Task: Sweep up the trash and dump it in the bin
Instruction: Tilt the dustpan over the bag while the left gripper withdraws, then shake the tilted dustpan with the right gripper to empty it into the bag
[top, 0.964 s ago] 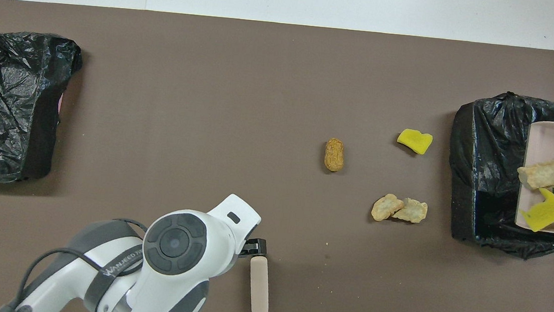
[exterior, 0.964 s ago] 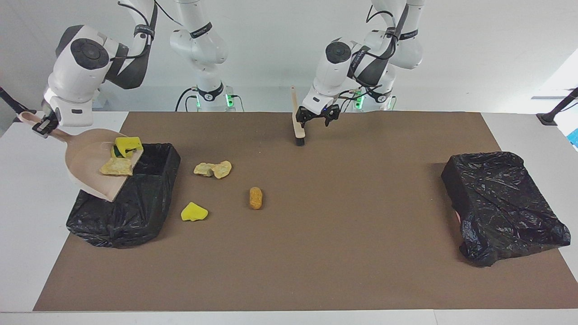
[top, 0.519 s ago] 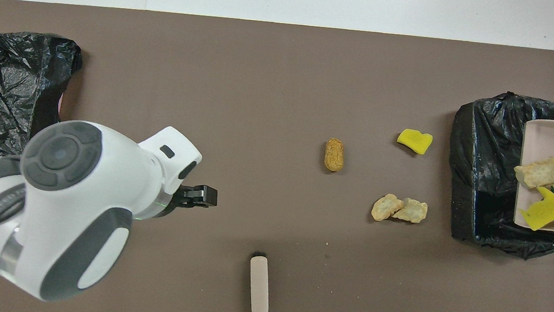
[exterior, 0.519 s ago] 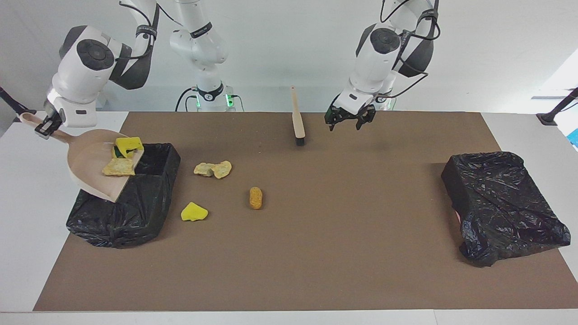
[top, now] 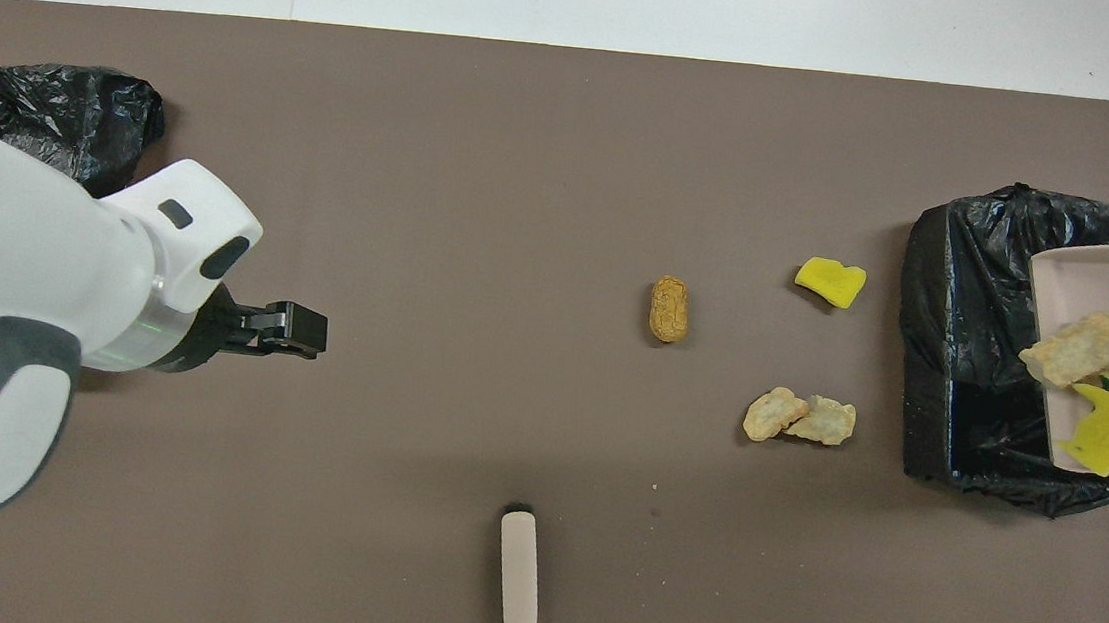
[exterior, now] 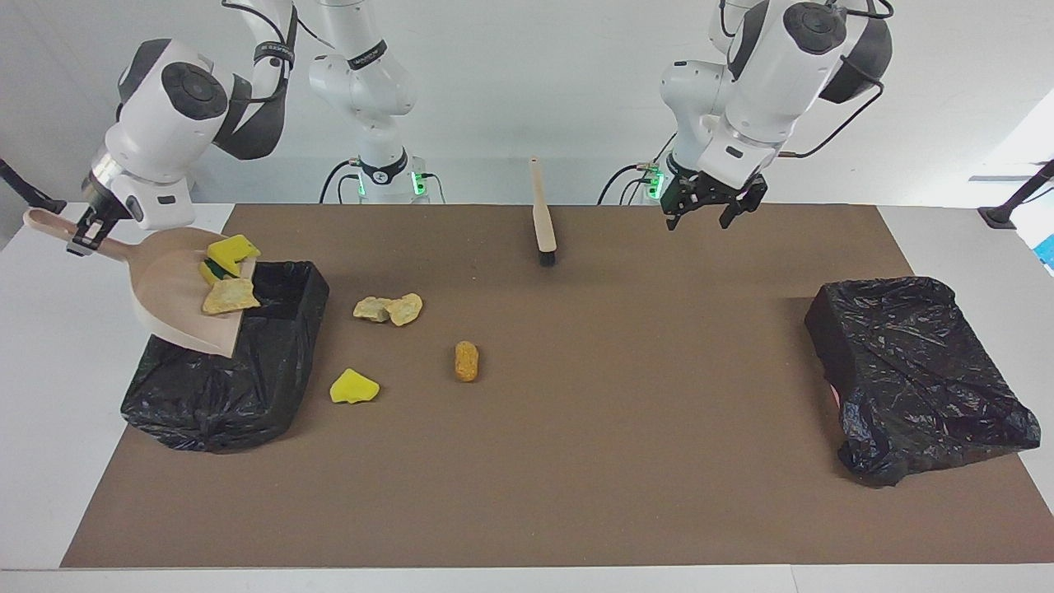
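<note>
Since a second ago the left tool (exterior: 713, 207), released and empty, has left the brush (exterior: 543, 221) and risen. Right tool (exterior: 85, 235), clenched on the dustpan (exterior: 177, 305), tilts three trash chunks (exterior: 228, 280) over the black-lined bin (exterior: 247, 371); four lie on the desk (exterior: 576, 453) beside it. No writing is readable.

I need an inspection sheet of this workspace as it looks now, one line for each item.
Surface: brown mat on a white table.
Job's things: beige plastic dustpan tilted over the open black-lined bin, carrying yellow and tan spongy chunks; two tan chunks, one yellow chunk and one orange-brown oval lie on the mat; beige brush lies near the robots.
Clutter: crumpled black-bagged bin at the left arm's end.
Hands: right hand shut on the dustpan handle; left hand open, empty, raised over the mat.
Cables: black cables along both arms.
Surroundings: white wall.
</note>
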`<state>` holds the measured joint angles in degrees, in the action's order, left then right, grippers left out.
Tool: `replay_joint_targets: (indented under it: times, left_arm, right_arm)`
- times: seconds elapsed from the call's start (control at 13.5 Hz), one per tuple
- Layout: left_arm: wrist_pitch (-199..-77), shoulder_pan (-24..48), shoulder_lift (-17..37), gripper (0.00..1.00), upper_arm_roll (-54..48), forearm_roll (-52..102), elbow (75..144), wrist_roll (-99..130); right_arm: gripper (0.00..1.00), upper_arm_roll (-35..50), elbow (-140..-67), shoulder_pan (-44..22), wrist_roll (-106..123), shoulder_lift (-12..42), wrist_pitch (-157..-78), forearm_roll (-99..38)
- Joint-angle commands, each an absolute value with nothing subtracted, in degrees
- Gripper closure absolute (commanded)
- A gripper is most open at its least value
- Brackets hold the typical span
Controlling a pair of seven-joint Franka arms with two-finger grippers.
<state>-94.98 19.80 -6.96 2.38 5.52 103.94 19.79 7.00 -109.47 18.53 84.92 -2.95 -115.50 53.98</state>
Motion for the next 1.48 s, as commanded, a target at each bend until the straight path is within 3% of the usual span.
replay_joint_targets:
  times: [0.0, 0.52, 0.82, 1.41]
  left_arm:
    - [-90.62, 19.07, -6.76, 0.00, 4.83, 2.74, 98.98, 14.79]
    - [-87.19, 16.27, -6.15, 0.00, 8.00, 2.37, 93.78, 11.25]
    - [-81.84, 13.89, -0.89, 0.00, 8.00, 2.72, 84.05, 7.48]
    - [-82.00, 11.43, -1.41, 0.00, 6.42, 2.99, 84.37, 7.12]
  right_arm:
    - [1.00, 7.12, -107.93, 18.72, 86.31, -2.02, -117.50, 56.77]
    - [1.00, 7.03, -108.63, 18.72, 84.48, -2.90, -123.22, 63.97]
    - [1.00, 6.94, -110.48, 19.51, 79.36, -4.48, -123.75, 66.00]
    - [1.00, 6.95, -105.64, 17.58, 97.02, -1.41, -122.87, 62.86]
